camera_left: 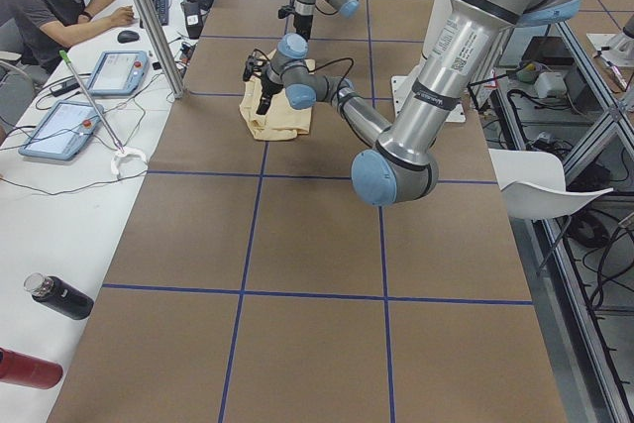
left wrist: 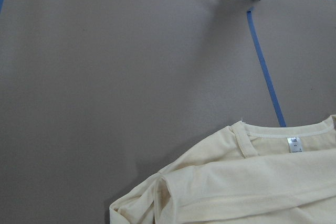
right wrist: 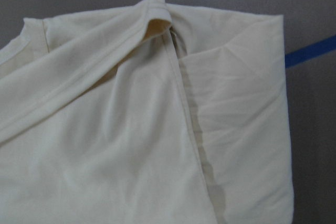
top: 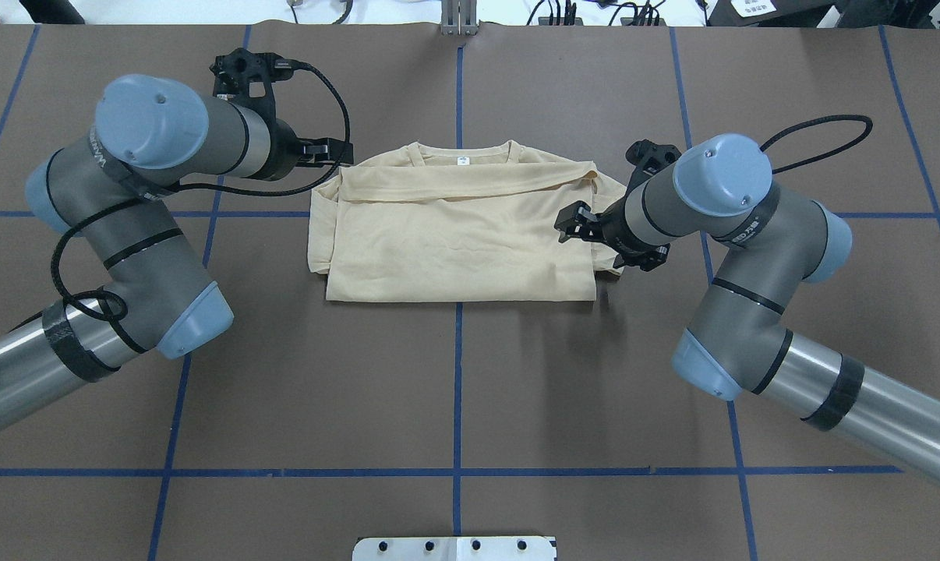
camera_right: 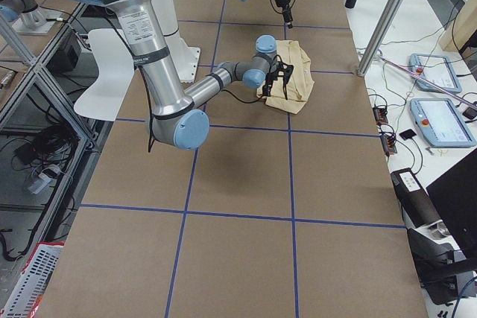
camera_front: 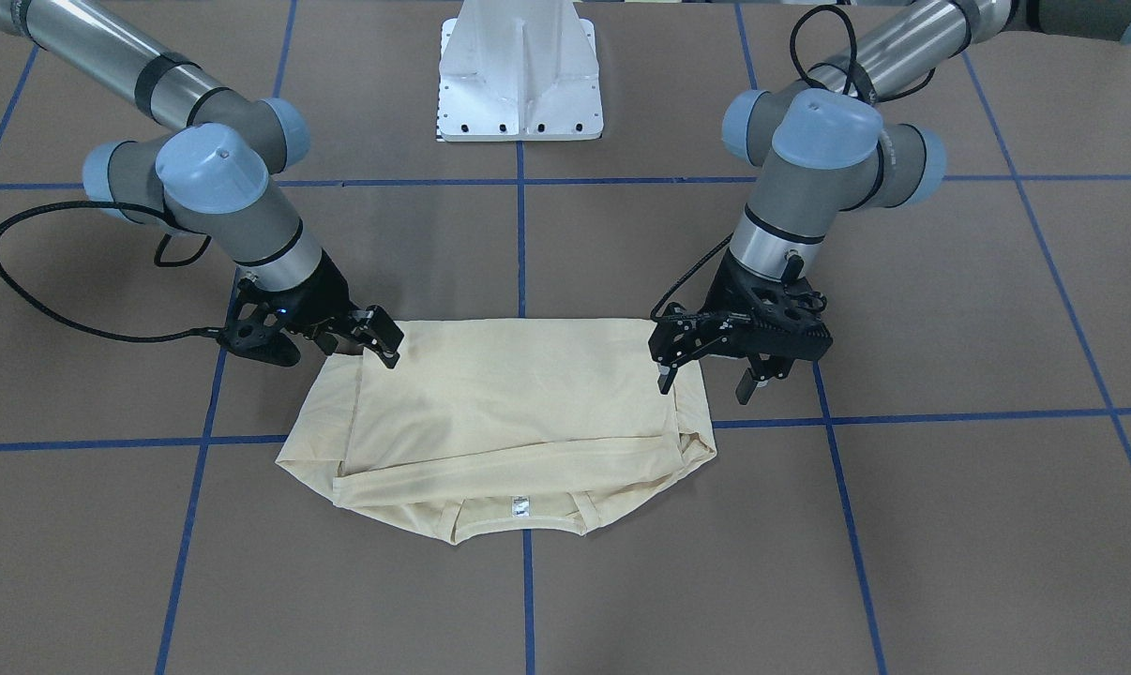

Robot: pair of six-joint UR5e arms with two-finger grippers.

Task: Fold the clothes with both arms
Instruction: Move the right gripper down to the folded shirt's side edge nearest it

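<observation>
1. T-shirt (top: 454, 249), pale cream, lies folded into a rough rectangle on the brown surface (top: 454, 389), over a crossing of blue tape lines (top: 457, 366). Its straight folded edge is nearest the robot.
2. Right pincer (camera_front: 385, 345) sits low at the shirt's right edge, close over the cloth. Its jaws are parted; I cannot tell whether it touches the cloth.
3. Left pincer (camera_front: 704, 382) hangs above the shirt's left edge, jaws spread wide, holding nothing.
4. Farthest from the robot, the collar (top: 462, 152) with its white neck label (top: 463, 161) shows beyond a folded layer.
</observation>
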